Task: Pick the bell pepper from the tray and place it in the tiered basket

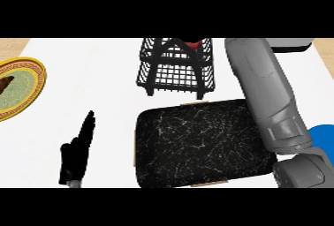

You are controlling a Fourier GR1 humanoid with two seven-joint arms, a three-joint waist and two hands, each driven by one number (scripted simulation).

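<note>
The task looks nearly finished. The tray (202, 145) shows only its own dark, white-veined bottom, and nothing lies in it. A small patch of red, most likely the bell pepper (194, 44), shows inside the top of the tiered basket (176, 70), which stands on the white surface (98, 66) just beyond the tray's far edge. I cannot tell whether the pepper rests on the upper tier's wire or is held just over it, so what seems left is letting go, if that is not done, and drawing the arm clear. The right forearm (261, 88) rises from beside the tray's near right corner, runs along the tray's right edge and ends level with the top of the basket. The right robot hand cannot be picked out against the black wire and the view's upper limit, so I cannot tell whether it is open or closed on the pepper. The left robot hand (77, 154) rests well to the left of the tray's near corner, open with its fingers straight and pointing away, and it holds nothing. A gold-rimmed plate (20, 88) sits far to the tray's left, and a blue thing (323, 137) shows just past the tray's right side.
</note>
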